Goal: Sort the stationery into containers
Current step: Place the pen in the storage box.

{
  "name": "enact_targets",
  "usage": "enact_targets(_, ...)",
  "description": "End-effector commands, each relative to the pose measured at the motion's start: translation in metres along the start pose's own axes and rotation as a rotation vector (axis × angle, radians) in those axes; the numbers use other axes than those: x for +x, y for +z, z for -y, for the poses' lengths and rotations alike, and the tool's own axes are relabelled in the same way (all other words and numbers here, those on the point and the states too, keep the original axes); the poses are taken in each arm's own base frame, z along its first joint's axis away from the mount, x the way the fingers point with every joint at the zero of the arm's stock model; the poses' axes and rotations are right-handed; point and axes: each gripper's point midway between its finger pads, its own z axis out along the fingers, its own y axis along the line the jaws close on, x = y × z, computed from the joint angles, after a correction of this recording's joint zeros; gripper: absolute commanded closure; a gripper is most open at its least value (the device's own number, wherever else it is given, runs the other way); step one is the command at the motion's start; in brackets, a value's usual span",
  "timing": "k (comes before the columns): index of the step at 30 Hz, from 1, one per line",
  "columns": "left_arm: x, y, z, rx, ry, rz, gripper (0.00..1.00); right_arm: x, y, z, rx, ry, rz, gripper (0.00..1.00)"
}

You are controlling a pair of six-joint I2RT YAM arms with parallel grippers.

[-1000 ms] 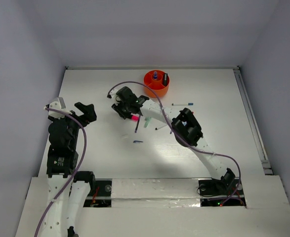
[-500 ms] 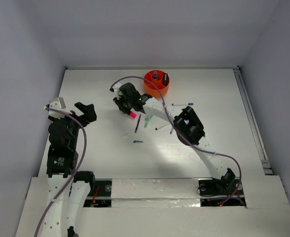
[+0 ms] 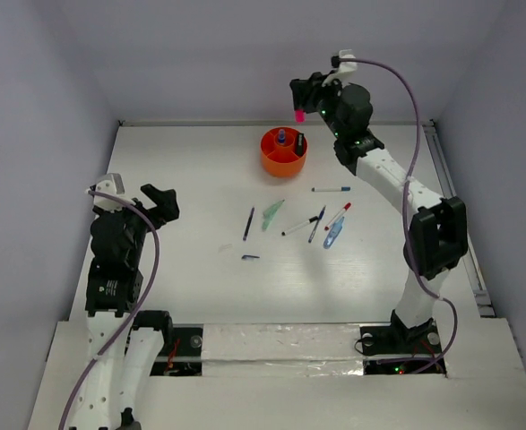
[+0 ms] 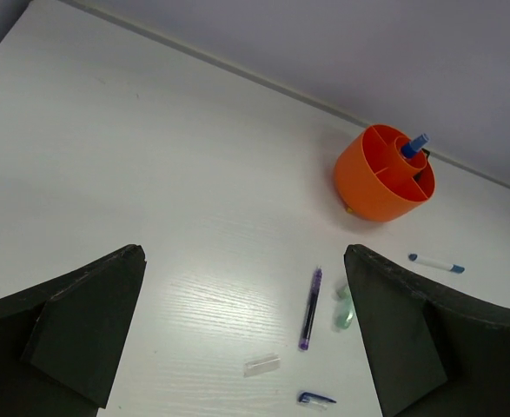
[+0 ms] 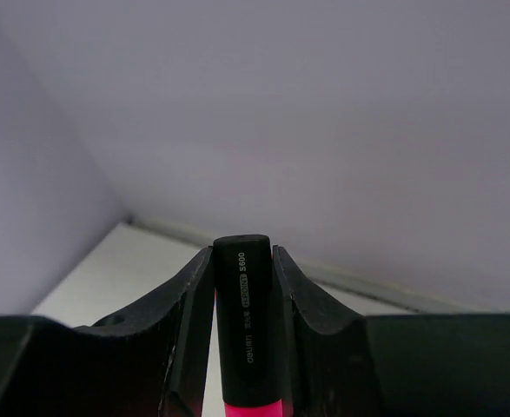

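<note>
My right gripper [image 3: 306,98] is raised high behind the orange container [image 3: 283,154] and shut on a marker [image 3: 299,115] with a pink body. In the right wrist view the marker's black cap [image 5: 242,313] stands upright, clamped between both fingers [image 5: 189,313]. The container [image 4: 383,174] holds a blue-capped bottle [image 3: 281,137] and a dark item [image 3: 299,141]. Loose stationery lies mid-table: a dark pen [image 3: 248,223], a pale green pen [image 3: 272,213], a white pen with a blue tip [image 3: 331,189], a red-tipped pen [image 3: 339,215] and a light blue one [image 3: 333,236]. My left gripper [image 3: 146,202] hangs open at the left, holding nothing.
A small blue cap [image 3: 250,257] and a clear plastic piece [image 4: 262,365] lie near the dark pen [image 4: 310,307]. Two more pens [image 3: 300,226] cross beside the red-tipped one. Grey walls close off the table's back and sides.
My right arm has lifted the pink marker off the table's middle left and swung it up and back, to behind the orange container. The left arm has hardly moved.
</note>
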Motion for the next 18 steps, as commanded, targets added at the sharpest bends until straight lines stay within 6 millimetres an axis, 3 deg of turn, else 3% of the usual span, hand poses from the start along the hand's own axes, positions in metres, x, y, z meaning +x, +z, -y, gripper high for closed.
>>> enact_targets(1, -0.017, 0.0, 0.016, 0.065, 0.01, 0.038, 0.01, 0.012, 0.008, 0.024, 0.036, 0.092, 0.071, 0.88)
enact_targets(6, -0.014, 0.002, 0.02, 0.09, 0.022, 0.022, 0.01, 0.004, 0.013, 0.062, 0.127, 0.109, 0.168, 0.88)
enact_targets(11, -0.012, 0.004, 0.02, 0.088, 0.027, 0.011, 0.01, 0.026, 0.025, 0.09, 0.164, 0.144, 0.17, 0.88)
enact_targets(18, -0.011, 0.006, 0.02, 0.091, 0.033, 0.003, 0.01, 0.061, 0.028, 0.112, 0.211, 0.173, 0.167, 0.86)
